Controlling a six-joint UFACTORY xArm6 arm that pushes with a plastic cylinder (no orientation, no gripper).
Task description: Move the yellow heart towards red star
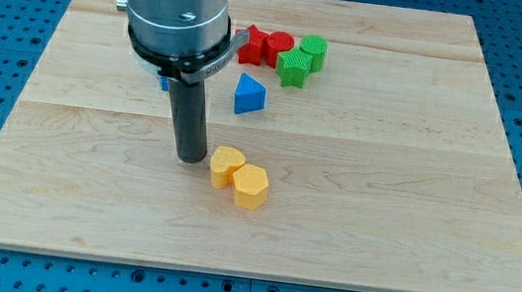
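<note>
The yellow heart (pixel 227 165) lies on the wooden board (pixel 386 181) a little below its middle. My tip (pixel 189 160) stands just to the heart's left, close to it; I cannot tell if they touch. A yellow hexagon-like block (pixel 251 187) touches the heart on its lower right. The red star (pixel 250 46) lies near the view's top, partly behind the arm's housing (pixel 176 6), well above the heart.
A red cylinder (pixel 278 45), a green star-like block (pixel 293 67) and a green cylinder (pixel 314 51) cluster right of the red star. A blue triangle (pixel 249 95) lies between that cluster and the heart. A blue block's edge (pixel 164 83) shows behind the rod.
</note>
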